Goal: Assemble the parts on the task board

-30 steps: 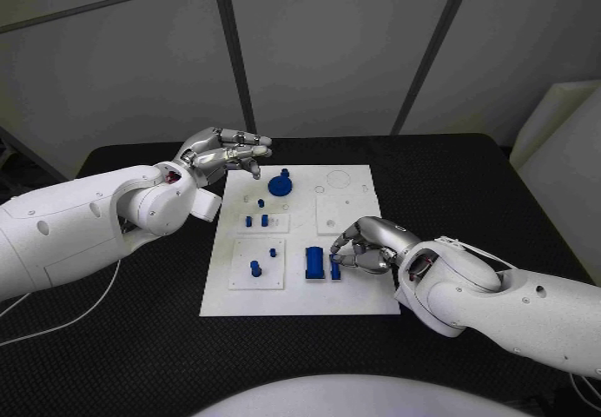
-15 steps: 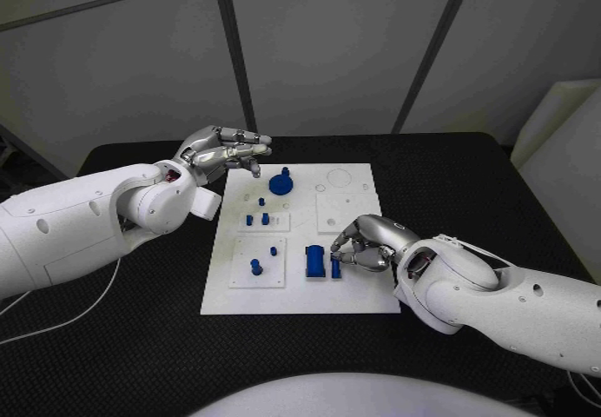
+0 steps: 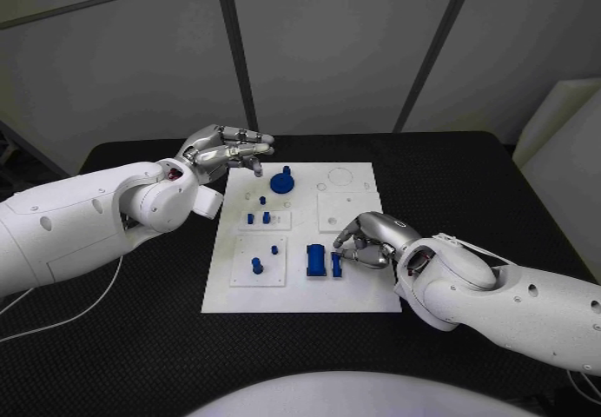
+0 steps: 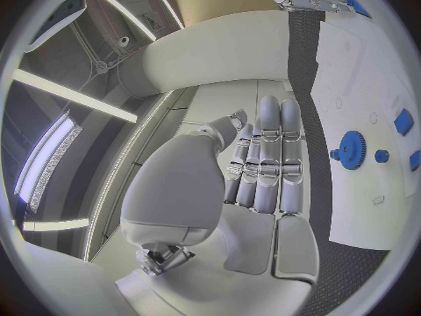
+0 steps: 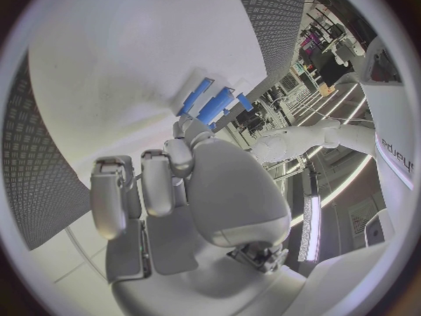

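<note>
The white task board (image 3: 357, 295) lies mid-table. On it a blue gear (image 3: 283, 183) stands at the far end, with small blue pegs (image 3: 257, 217) and two more blue pieces (image 3: 258, 265) nearer. A wide blue block (image 3: 316, 260) stands beside a narrow blue part (image 3: 336, 264). My right hand (image 3: 371, 242) is curled over the board's right half, thumb and fingertip by the top of the narrow part. The right wrist view shows the blue pieces (image 5: 213, 106) just past its fingertips. My left hand (image 3: 226, 148) hovers off the board's far-left corner, fingers curled, holding nothing. The gear (image 4: 351, 149) shows beyond its fingers (image 4: 267, 158).
Black textured table (image 3: 138, 330) surrounds the board. A white square insert (image 3: 338, 211) and round recesses (image 3: 338, 180) lie on the board's far right. A cable (image 3: 75, 308) trails under my left arm.
The right hand has barely moved; the left hand has stayed where it was.
</note>
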Motion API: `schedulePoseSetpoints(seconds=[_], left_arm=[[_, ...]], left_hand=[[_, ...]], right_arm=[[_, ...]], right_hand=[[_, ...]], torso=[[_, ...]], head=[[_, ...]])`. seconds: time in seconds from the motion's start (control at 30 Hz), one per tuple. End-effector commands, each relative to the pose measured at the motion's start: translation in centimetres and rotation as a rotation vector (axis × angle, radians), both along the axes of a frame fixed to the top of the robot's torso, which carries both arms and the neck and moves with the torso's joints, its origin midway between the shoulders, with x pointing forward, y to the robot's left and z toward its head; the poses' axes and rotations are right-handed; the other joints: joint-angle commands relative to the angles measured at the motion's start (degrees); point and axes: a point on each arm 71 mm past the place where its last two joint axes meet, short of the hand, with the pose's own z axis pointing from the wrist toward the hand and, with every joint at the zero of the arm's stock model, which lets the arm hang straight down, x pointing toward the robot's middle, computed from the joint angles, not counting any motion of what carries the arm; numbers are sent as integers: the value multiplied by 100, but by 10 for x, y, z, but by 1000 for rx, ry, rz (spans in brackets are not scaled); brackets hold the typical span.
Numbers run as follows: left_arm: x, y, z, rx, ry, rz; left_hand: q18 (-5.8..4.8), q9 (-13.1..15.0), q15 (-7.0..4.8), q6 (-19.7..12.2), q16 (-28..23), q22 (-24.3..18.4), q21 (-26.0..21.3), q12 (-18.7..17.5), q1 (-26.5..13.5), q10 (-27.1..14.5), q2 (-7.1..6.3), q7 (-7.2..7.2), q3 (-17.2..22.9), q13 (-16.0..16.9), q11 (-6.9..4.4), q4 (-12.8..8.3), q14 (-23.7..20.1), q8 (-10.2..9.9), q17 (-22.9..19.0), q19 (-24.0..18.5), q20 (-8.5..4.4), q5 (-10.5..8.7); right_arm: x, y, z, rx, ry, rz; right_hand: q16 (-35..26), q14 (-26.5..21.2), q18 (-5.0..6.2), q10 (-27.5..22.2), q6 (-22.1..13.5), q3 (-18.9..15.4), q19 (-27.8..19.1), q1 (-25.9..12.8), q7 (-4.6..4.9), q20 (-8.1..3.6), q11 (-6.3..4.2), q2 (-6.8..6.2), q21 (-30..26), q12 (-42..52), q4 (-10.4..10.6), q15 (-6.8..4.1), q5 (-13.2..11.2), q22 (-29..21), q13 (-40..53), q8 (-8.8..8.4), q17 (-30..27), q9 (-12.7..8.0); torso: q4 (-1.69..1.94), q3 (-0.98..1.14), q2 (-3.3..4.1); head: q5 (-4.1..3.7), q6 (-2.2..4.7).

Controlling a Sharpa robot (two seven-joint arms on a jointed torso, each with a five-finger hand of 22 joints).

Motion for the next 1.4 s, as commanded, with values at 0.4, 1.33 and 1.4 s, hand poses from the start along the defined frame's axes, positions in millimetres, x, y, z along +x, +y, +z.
schedulePoseSetpoints(seconds=[0.4, 1.33, 1.4], left_arm=[[0, -1, -1, -6, 7, -10], [23, 23, -34, -134, 17, 309], [26, 25, -37, -133, 13, 348]], left_hand=[[-66, -7, 13, -6, -22, -6, -31, 20, -13, -52, 51, 23, -32, -1, 1, -13, 20, -22, 6, -2, 15, 19], [-71, -307, 626, -364, -1927, -1980, -2736, -89, -200, -558, 65, -54, -610, -44, 147, 524, -2381, -48, -1681, -2328, 908, -21], [-93, -324, 587, -575, -1925, -2170, -2907, -145, -222, -716, 58, -110, -717, -43, 115, 588, -2605, -80, -1903, -2536, 983, -17]], right_arm=[[-6, 1, 12, 99, -83, 39], [118, -84, 26, 937, 179, -247], [126, -84, 22, 977, 196, -264]], right_hand=[[-35, 224, -43, 9, -72, 61, 595, -224, 62, 31, 45, -260, 18, -36, -2, 11, -192, 1510, -38, 4, -71, -163], [-7319, -2880, 861, -2503, -554, 862, -3338, -688, 517, 1024, 870, -517, -8654, -5883, 191, 1159, -616, -3813, -5767, 7, -5984, -430], [-7448, -2980, 884, -2589, -650, 773, -3590, -738, 496, 1081, 847, -455, -8642, -5993, 146, 1174, -621, -4136, -5960, 10, -6177, -433]], torso=[[-9, 4, -15], [-135, -147, -524], [-146, -144, -556]], head=[[-17, 18], [-161, 905], [-147, 951]])
